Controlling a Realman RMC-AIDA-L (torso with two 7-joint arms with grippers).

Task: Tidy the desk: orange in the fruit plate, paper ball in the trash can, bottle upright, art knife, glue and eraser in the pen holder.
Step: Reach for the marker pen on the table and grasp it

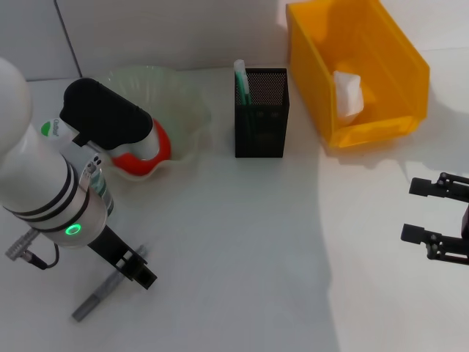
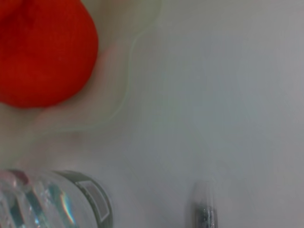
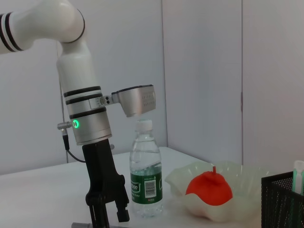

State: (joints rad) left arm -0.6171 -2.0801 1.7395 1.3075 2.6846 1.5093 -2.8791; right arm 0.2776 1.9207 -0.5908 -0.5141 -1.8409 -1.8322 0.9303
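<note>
Open white desk (image 1: 242, 249) in front of pen holder (image 1: 261, 114), wide room there. Left of pen holder: fruit plate (image 1: 183, 110), upright bottle (image 3: 146, 171), left arm crowd access. Yellow bin (image 1: 359, 70) blocks just right of pen holder.

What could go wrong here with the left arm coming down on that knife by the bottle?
The left tool sits low over the grey art knife, close beside the upright clear plastic water bottle. A sideways swing could tip the bottle. The thin knife lies flat on the white table, so the fingers may slide off or push it away.
</note>
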